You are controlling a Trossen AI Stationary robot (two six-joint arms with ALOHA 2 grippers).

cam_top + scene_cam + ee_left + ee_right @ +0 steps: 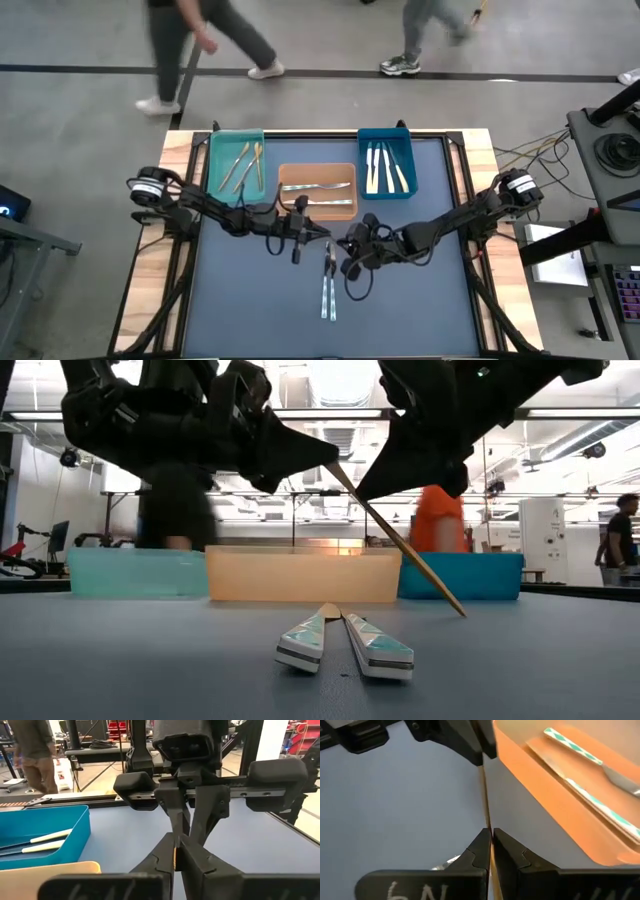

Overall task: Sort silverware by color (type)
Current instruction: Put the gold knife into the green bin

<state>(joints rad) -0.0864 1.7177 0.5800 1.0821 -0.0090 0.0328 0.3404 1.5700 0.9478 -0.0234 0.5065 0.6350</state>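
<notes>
Both grippers are on one gold utensil mid-air over the middle of the desk. Can't tell if it's a fork, knife or spoon; only a slim gold shaft shows.

Left gripper is clamped shut on one end of it; its wrist view shows the gold strip pinched between the fingers. Right gripper is closed on the same piece, with the shaft running up from between its fingertips toward the left gripper. In the low view the piece hangs tilted, its lower tip near the desk surface, just in front of the blue bin.

Two silver pieces with teal-patterned handles lie flat side by side on the desk, just toward the front edge from the grippers. In the low view their far ends sit close together and the handles splay apart.

Three bins sit in a row along the back edge:
- teal bin, back left: gold pieces inside
- orange bin, centre: two silver pieces with teal-patterned handles
- blue bin, back right: silver pieces with cream handles

People are walking on the floor beyond the back edge.
</notes>
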